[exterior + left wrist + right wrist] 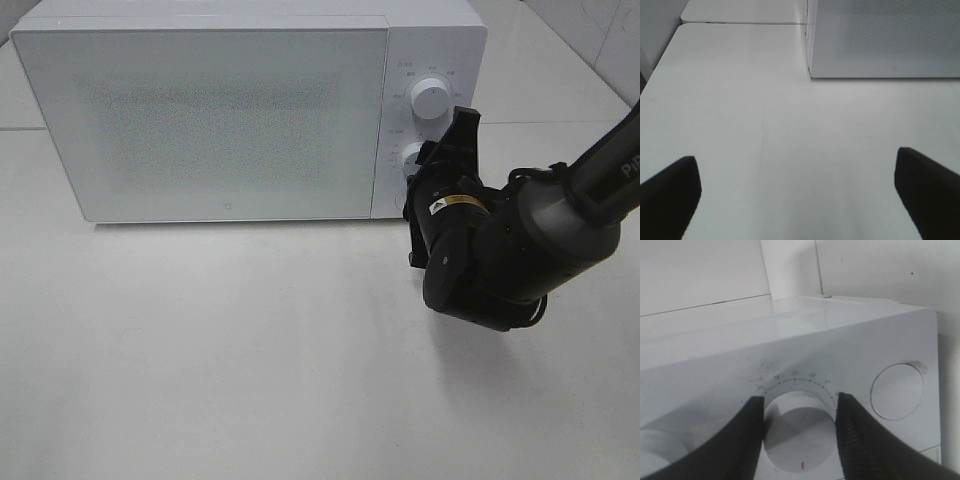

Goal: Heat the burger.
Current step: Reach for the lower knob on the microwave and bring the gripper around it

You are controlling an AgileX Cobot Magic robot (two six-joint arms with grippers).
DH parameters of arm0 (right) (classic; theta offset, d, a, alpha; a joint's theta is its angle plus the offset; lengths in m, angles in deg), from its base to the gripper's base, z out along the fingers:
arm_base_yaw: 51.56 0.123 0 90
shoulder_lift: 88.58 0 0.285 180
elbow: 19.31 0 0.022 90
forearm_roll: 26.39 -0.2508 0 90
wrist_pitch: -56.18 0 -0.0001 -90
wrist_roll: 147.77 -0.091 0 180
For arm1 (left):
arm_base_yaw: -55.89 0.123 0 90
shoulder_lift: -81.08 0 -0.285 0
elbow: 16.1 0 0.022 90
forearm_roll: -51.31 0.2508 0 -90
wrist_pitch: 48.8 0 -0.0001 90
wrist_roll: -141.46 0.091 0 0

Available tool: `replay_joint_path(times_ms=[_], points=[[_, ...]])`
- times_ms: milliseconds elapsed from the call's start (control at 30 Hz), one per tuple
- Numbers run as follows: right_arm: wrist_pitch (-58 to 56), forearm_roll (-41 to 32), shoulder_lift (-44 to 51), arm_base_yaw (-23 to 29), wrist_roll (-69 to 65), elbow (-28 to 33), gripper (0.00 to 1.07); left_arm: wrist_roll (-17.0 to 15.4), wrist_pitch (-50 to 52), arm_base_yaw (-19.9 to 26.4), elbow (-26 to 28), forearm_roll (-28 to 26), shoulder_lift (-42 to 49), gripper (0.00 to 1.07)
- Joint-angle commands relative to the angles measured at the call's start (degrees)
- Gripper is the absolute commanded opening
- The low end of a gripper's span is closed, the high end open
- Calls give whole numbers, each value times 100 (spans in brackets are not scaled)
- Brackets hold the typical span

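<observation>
Two black fingers of the right gripper stand partway apart and clamp the lower dial of the microwave from both sides, their ridged inner faces against its smooth rim; the dial is a round white plastic knob with a small red mark on its face, ringed by fine printed numerals; the upper dial is the same shape and untouched; the microwave is a glossy white box whose shut door carries a fine speckled mesh; the left gripper hangs with its dark, blunt jaws spread wide over the matte white table, holding nothing; the burger shows in no view, so I cannot tell where it lies.
</observation>
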Motion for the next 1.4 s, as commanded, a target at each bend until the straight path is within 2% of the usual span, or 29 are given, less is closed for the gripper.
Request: replay_joint_path(times_ms=[33,333,667,733,767,800,867,933,967,1000,1067,1100,1167,1233,1400], points=[[-309,653,-23,34,-97,-46,7,-17,52,0,-17,-29,132,105],[-292,676,-23,34,-74,-46,10,-17,52,0,-17,-29,132,105],[-120,625,-23,34,17,-46,23,-17,52,0,-17,-29,132,105],[-11,544,-23,34,86,-46,27,-17,52,0,-17,-29,132,105],[11,441,-17,34,172,-46,32,-17,52,0,-17,-29,132,105],[11,441,-17,34,172,-46,32,-17,52,0,-17,-29,132,105],[11,321,-11,34,304,-46,42,-17,52,0,-17,-29,132,105],[11,298,-11,34,315,-46,45,-17,52,0,-17,-29,132,105],[17,178,-11,34,327,-46,52,-17,52,0,-17,-29,132,105],[17,178,-11,34,327,-46,52,-17,52,0,-17,-29,132,105],[52,46,-6,-34,361,-46,64,-17,52,0,-17,-29,132,105],[52,46,-6,-34,361,-46,64,-17,52,0,-17,-29,132,105],[86,120,97,-103,579,-40,75,-17,52,0,-17,-29,132,105],[92,-11,155,-103,831,-11,79,-11,52,0,-17,-29,132,105],[17,246,212,-92,917,183,77,-11,52,0,-17,-29,132,105]])
